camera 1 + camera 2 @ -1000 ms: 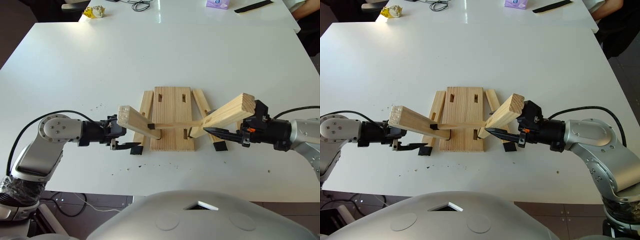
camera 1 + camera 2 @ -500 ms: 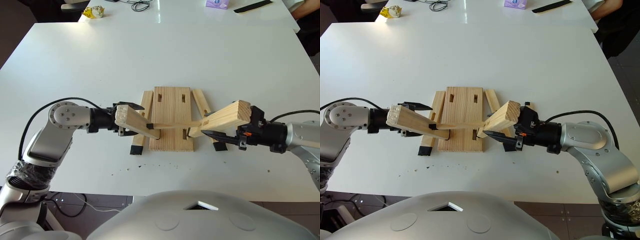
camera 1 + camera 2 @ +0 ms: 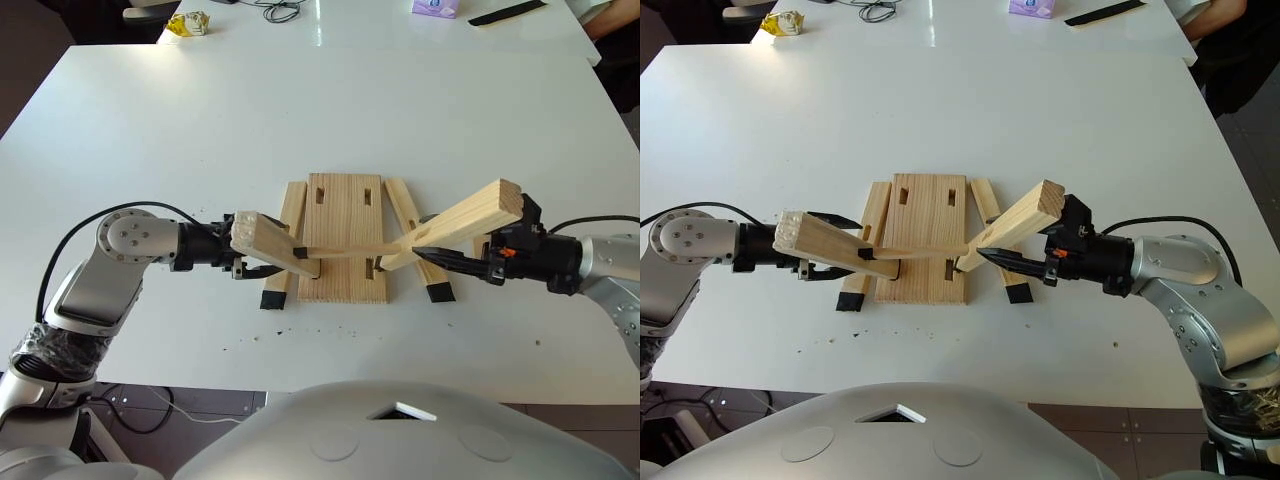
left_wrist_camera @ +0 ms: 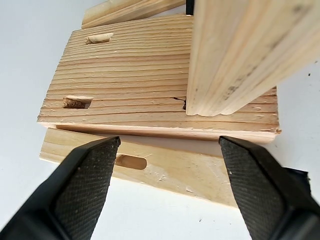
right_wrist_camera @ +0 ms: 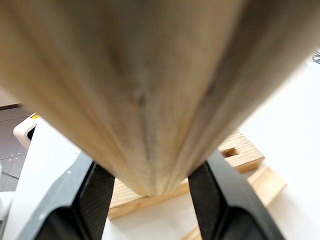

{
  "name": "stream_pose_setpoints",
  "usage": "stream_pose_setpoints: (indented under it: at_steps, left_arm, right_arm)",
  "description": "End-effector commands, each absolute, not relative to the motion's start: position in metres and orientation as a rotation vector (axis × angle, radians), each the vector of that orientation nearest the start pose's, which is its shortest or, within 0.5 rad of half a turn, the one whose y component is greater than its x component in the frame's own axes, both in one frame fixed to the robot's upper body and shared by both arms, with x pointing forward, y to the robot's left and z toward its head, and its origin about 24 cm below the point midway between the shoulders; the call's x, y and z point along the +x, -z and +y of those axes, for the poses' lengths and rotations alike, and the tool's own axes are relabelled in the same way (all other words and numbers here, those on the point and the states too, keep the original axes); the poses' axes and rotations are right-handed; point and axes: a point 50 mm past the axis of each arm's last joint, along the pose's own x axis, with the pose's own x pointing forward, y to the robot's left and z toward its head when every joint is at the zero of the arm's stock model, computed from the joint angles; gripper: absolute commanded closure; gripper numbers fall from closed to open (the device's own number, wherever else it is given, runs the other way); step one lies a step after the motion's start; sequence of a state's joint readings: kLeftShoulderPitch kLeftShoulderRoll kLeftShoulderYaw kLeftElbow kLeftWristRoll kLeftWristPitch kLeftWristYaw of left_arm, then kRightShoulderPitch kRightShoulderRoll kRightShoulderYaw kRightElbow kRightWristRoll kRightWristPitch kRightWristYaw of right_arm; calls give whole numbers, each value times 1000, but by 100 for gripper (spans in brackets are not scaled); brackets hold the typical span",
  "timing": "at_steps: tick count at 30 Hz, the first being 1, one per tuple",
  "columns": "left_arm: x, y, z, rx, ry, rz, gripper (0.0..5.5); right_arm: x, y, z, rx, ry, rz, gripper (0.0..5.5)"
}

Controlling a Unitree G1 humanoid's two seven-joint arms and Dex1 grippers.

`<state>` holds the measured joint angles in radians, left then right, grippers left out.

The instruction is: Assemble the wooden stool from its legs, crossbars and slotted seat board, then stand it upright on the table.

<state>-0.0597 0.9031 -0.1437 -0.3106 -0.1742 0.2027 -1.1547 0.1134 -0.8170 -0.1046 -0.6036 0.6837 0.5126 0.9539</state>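
Pale wooden leg-and-crossbar frame (image 3: 345, 251) unseated over slotted wooden seat board (image 3: 344, 205); loose wooden strips (image 3: 292, 208) beside board. Right gripper (image 5: 150, 190) clamps blocky pale right leg (image 3: 470, 218); left gripper (image 4: 169, 150) wide open, empty.

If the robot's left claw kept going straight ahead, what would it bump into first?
Most likely the wooden strip lying flat beside the seat board. The left gripper is open and points at the strip's long edge, with the seat board just behind. How high the gripper hovers is hard to judge.
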Motion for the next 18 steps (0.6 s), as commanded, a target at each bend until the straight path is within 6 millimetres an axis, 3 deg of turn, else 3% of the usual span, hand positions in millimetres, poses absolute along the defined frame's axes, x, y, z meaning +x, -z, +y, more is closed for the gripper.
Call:
stream_pose_setpoints:
  at_steps: [1,18]
  left_arm:
    - [221,-111,200,716,1318,359,182]
    - [226,-111,201,749,1357,359,182]
  right_arm:
    - [186,-138,-182,-216,-1256,168,346]
    - [182,-136,-172,-220,-1338,123,346]
